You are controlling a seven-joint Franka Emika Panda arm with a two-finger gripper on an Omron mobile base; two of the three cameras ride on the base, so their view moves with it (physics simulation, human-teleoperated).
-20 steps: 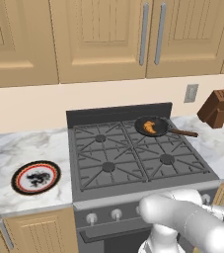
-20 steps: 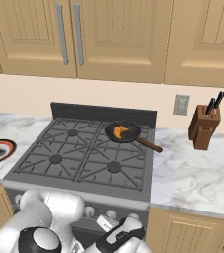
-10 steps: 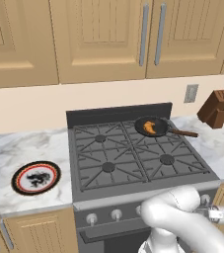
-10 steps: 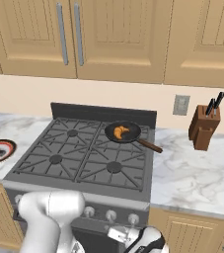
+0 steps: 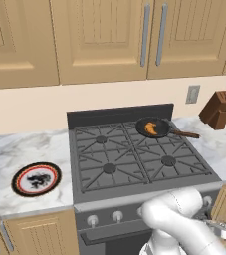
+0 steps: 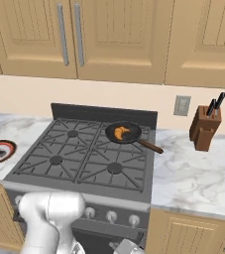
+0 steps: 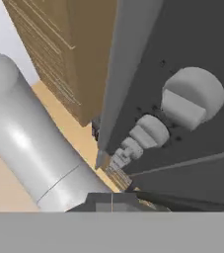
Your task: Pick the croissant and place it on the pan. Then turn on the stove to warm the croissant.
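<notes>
Arm has dropped lower, reaching toward the stove [image 5: 139, 164] knobs [image 7: 192, 99].

Even, bright rendered lighting in both base views, no glare, soft faint shadows under the pan [image 5: 153, 127] on the stove [image 5: 134, 159], flat shading on the cabinets [image 6: 109, 34], edges sharp and undistorted, hand view close-up, knobs [image 7: 192, 96] slightly soft, steeply tilted

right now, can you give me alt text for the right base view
A small golden croissant sits in a round black frying pan on the back right burner of a dark gray gas stove. A wooden knife block stands on the marble counter to the right.
</notes>
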